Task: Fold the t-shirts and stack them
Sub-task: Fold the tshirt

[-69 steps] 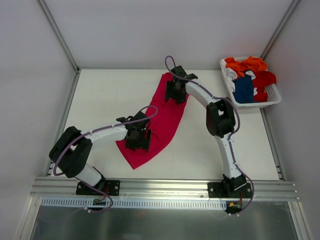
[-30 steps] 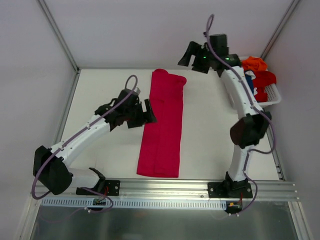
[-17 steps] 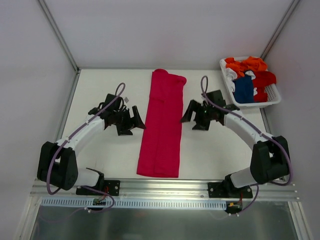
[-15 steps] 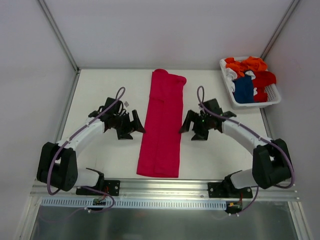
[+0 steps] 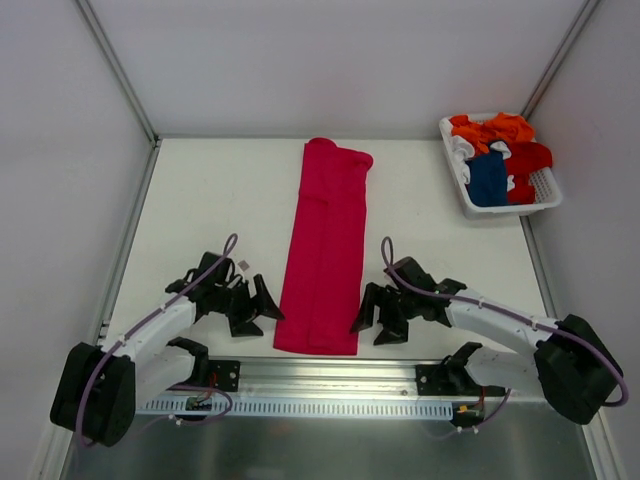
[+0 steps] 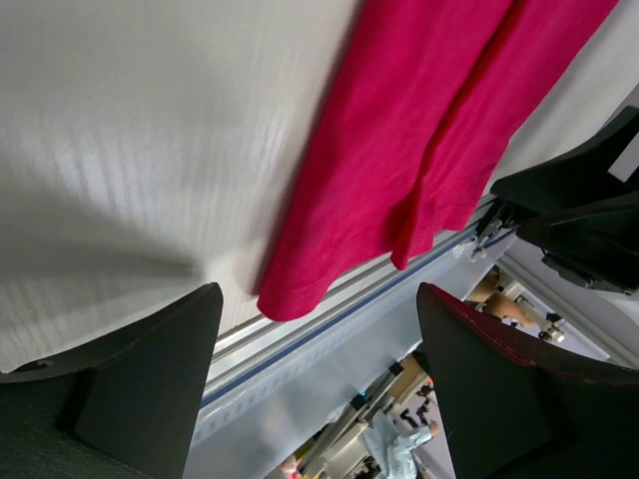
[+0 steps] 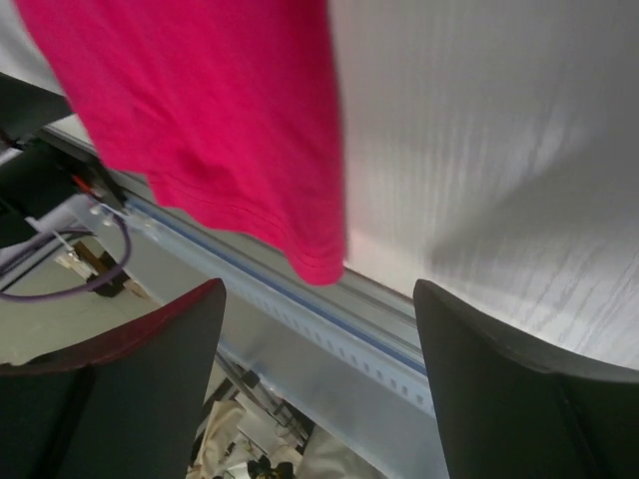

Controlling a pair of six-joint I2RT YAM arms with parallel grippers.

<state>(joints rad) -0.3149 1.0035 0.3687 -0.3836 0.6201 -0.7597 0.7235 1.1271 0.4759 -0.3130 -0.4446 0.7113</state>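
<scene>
The crimson-pink t-shirt lies folded into a long narrow strip down the middle of the table, its near end at the front edge. My left gripper is open and empty just left of that near end. My right gripper is open and empty just right of it. The shirt's near left corner shows in the left wrist view, between the open fingers. Its near right corner shows in the right wrist view. The orange, red and dark blue t-shirts lie bunched in the basket.
A white slatted basket stands at the back right corner. A metal rail runs along the table's front edge, right below both grippers. White walls close in the table's left, back and right sides.
Both grippers let go of the shirt, which now lies as a straight strip. Both arms then moved down along its sides to its near end, jaws open.
</scene>
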